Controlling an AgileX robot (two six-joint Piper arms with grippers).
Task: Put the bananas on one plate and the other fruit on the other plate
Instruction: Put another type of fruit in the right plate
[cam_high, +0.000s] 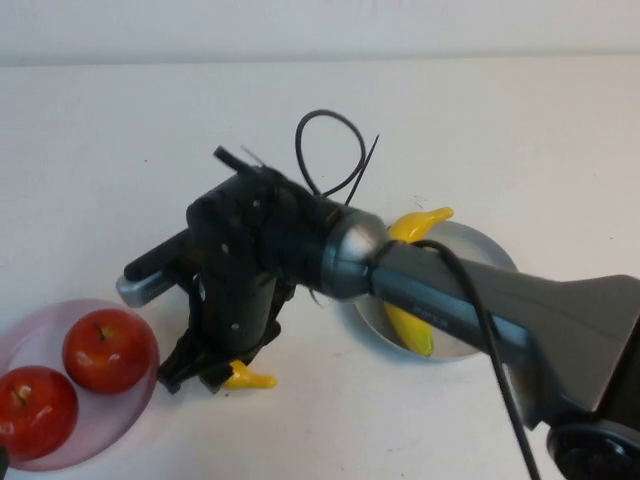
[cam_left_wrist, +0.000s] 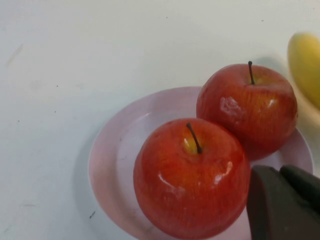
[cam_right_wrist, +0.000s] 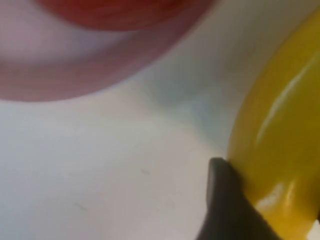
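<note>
landmark: the pink plate (cam_high: 120, 425), at the near left of the table, holding both red apples (cam_high: 110, 350) side by side and touching.
loose banana: the second banana (cam_high: 248, 378) lies on the bare table just beside the pink plate, on the side toward the grey-blue plate (cam_high: 490, 255); only its yellow end pokes out from under the arm.
right gripper: the right gripper (cam_high: 205, 375) is down at the table over that banana, just off the pink plate's rim; the wrist view shows a dark finger (cam_right_wrist: 225, 200) pressed against the banana's curved side, so the jaws look closed on it, though the far finger is hidden.
key relation: the grey-blue plate lies well apart from the pink plate, back along the right arm's own line, and it already carries one banana (cam_high: 412, 285).
judged next move: lift, then carry away from the pink plate toward the grey-blue one.
left gripper: the left gripper (cam_left_wrist: 282, 200) hovers beside the pink plate near the apples; it is shut on nothing.
</note>
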